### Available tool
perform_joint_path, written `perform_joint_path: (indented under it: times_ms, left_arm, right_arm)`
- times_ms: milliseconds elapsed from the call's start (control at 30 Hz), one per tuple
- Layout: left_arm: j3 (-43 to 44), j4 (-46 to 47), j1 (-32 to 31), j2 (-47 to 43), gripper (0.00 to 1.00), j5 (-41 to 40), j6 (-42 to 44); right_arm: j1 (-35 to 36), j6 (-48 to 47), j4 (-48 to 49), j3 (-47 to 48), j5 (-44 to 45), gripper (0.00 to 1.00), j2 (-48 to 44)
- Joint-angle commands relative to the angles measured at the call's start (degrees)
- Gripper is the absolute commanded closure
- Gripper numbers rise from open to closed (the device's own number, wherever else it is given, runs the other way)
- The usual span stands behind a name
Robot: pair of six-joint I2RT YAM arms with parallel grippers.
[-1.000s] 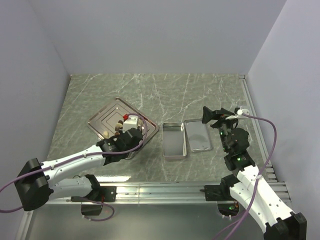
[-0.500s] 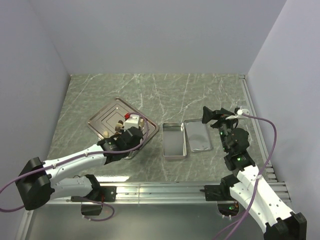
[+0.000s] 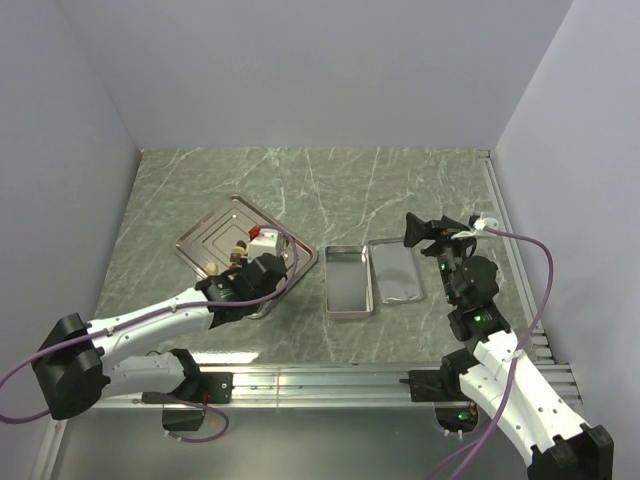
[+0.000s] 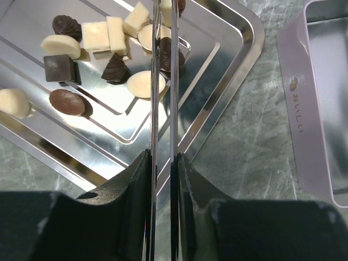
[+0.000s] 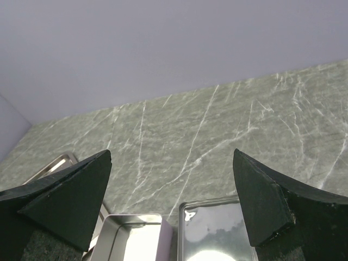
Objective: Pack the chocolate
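Left hand point(image 4: 163, 16) dips over tray point(image 4: 217, 70), fingers point(image 4: 152, 98) straddling chocolate point(image 4: 165, 51).

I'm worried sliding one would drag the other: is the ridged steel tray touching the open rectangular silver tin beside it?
Apart. The left wrist view shows a strip of green marble tabletop between the ridged steel tray and the rectangular silver tin.

The only writing that can be read is a short line of small brown Japanese characters point(image 4: 297, 107), おいしい. It runs along the lilac outer wall of the tin point(image 4: 307, 147), to the right of the left claw point(image 4: 162, 32). A tiny brown emblem point(image 4: 294, 84) just beside it is too small to make out.
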Motion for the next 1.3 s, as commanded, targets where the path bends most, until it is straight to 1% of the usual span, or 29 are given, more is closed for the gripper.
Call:
perform_joint_path:
  times_ms: [0,233,500,600,767,1033,1100,1167,1233,1267]
  left_arm:
    - [3.5,0.2,0.2,-2.8,0.82,-2.7,1.4]
    - [6.0,0.4,-0.8,-4.8,0.84,-1.9,4.1]
    - [5.5,6.2,-5.0,-6.8,0.84,6.6,9.0]
    - [5.6,7.5,-8.4,-7.7,0.85,7.9,10.0]
    - [5.5,8.4,-10.7,-8.4,0.84,10.9,10.6]
    - [6.2,6.3,-14.3,-6.0,0.83,9.5,9.8]
    - [6.1,6.2,-14.9,-6.0,0.79,9.4,9.8]
    - [6.0,6.4,-15.2,-6.2,0.7,9.5,9.8]
    - [5.9,6.5,-15.4,-6.7,0.64,9.4,9.8]
    - [5.9,6.4,-15.4,-6.8,0.63,9.2,9.7]
  right_arm:
    - [-0.2,-0.1,1.8,1.6,-0.2,0.01,-0.1]
    - [-0.2,-0.1,1.8,1.6,-0.1,0.01,0.4]
    - [-0.2,-0.2,1.8,1.7,-0.2,0.02,0.6]
    - [-0.1,-0.2,1.8,1.8,-0.3,0.02,0.6]
    - [-0.2,-0.2,1.6,2.0,-0.4,0.02,0.9]
    - [-0.2,-0.1,1.6,1.9,-0.4,0.02,0.8]
    - [-0.1,-0.2,1.5,2.0,-0.4,0.02,0.9]
    - [-0.2,-0.2,1.4,2.0,-0.5,0.02,1.1]
    - [-0.1,-0.3,1.4,2.1,-0.5,0.01,1.2]
    - [-0.2,-0.2,1.4,2.1,-0.5,0.02,1.2]
